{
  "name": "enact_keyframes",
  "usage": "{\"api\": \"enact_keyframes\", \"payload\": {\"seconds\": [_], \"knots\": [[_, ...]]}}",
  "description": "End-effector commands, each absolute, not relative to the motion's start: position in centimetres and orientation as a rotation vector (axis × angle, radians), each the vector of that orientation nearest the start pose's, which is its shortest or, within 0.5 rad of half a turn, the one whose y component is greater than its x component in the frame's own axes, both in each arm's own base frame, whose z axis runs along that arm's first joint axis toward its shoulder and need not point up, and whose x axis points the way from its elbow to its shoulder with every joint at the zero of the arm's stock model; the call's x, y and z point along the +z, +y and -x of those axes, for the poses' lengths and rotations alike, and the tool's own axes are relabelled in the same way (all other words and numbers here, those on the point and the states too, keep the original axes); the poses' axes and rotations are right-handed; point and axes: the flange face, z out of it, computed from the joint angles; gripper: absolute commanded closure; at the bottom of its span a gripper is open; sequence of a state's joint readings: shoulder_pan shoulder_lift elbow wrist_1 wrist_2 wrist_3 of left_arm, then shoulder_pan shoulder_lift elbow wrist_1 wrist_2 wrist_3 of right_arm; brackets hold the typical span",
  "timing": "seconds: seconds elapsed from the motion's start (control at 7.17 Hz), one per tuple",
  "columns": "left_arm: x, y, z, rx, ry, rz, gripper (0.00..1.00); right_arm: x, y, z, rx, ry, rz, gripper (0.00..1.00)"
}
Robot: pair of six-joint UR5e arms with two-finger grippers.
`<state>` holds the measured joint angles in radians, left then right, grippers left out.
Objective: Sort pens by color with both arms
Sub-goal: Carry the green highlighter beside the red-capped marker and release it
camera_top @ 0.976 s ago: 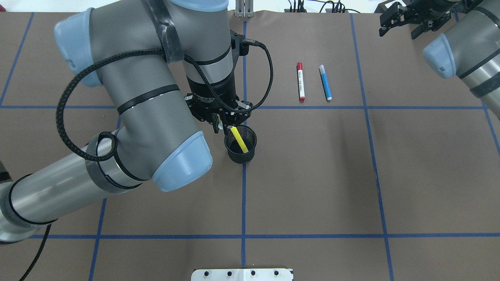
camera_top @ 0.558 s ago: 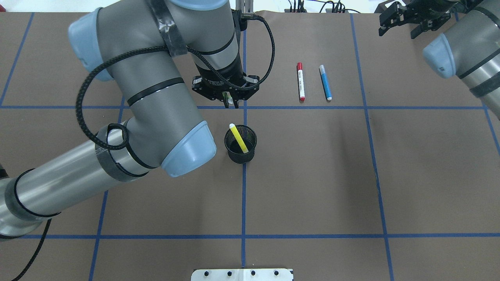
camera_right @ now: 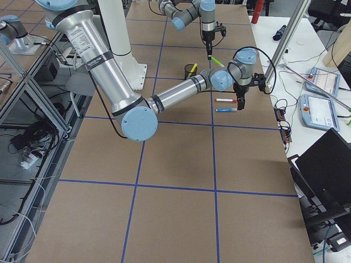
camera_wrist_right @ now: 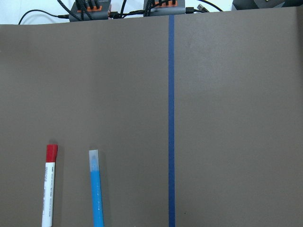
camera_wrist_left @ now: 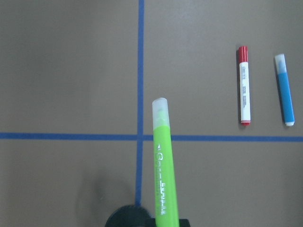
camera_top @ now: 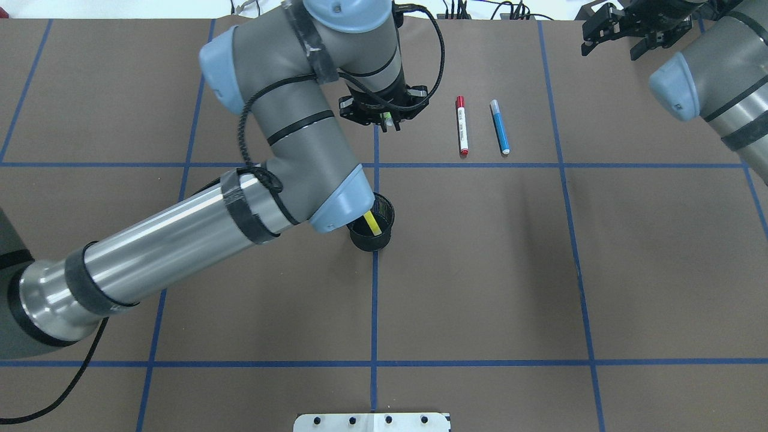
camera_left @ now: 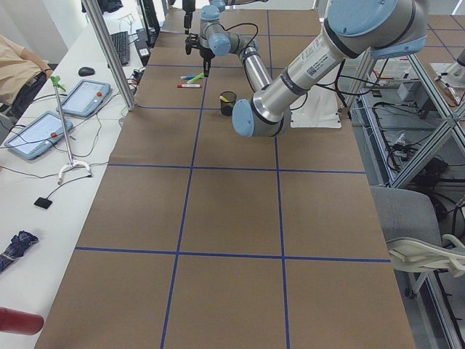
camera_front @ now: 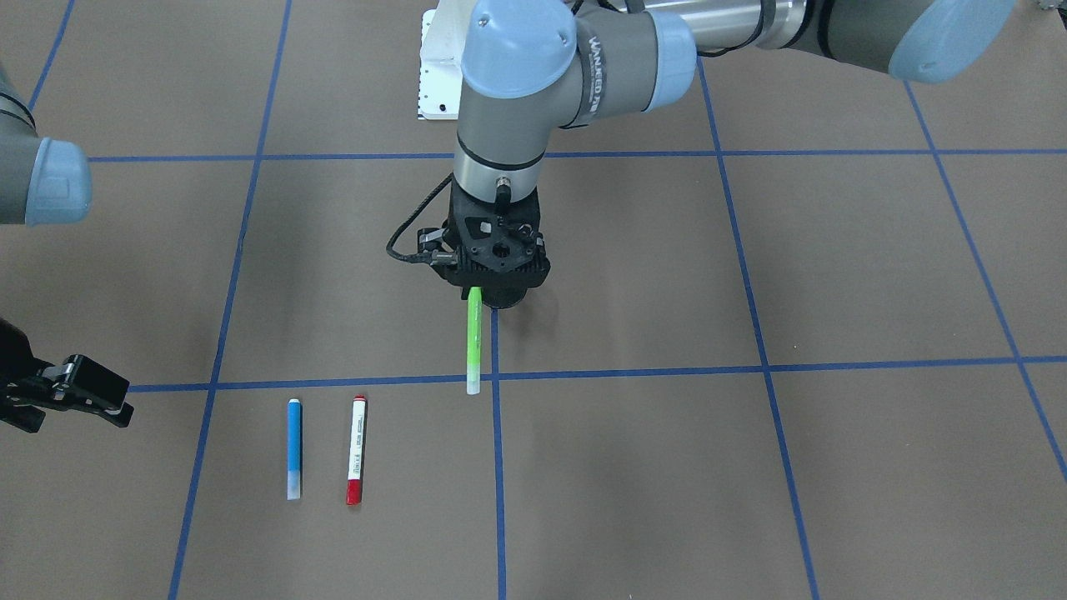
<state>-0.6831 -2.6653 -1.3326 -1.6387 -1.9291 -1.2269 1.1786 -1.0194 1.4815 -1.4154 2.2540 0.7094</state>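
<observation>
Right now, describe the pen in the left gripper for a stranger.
Over the brown table, find the left gripper. It holds the lime green pen, the only one lifted; the red pen and blue pen lie flat nearby.

I watch the table (camera_top: 480, 270) from an overhead camera looking forward and down, and from a front one facing back, steeply down. Two end cameras look along it from far off. My wrist cameras point straight down, close in; both share the red-ended pen (camera_wrist_left: 244, 85) and blue pen (camera_wrist_left: 284, 90).
</observation>
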Motion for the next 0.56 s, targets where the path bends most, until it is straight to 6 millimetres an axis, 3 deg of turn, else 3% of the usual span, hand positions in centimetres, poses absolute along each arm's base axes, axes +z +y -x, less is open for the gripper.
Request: {"api": "enact_keyframes", "payload": {"seconds": [0.0,0.28,0.42], "knots": [[2.6,-60.0,-58.7,-0.176,0.983,-0.210,1.00,35.5,-67.2,20.3,0.084,-0.873,-0.160,0.01],[5.8,-60.9,-63.0,-0.205,0.944,-0.332,1.00,35.6,-67.2,20.6,0.083,-0.873,-0.157,0.01],[6.2,-60.5,-63.8,-0.196,0.948,-0.334,1.00,35.6,-67.2,20.7,0.082,-0.871,-0.157,0.01]]}}
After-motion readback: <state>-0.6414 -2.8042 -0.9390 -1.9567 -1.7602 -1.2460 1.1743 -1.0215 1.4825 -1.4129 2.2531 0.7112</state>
